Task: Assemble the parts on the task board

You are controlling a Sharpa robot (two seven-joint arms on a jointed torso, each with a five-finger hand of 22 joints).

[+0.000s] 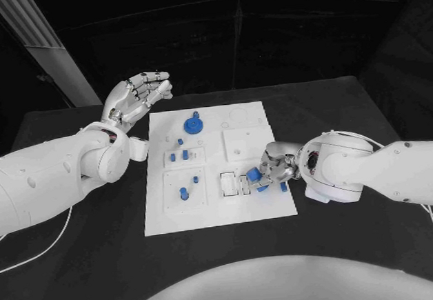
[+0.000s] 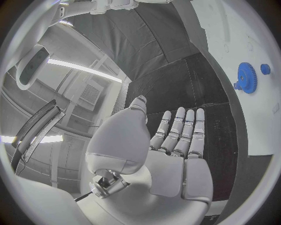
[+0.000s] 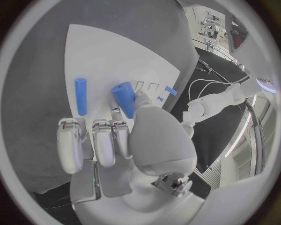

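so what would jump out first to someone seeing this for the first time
The white task board mid-table, dotted with small blue parts, including a blue gear at its far end. The right hand grips a blue cylinder over the board's near right; the left hand hovers empty, off the far left corner.

Right hand apparently grips blue part.
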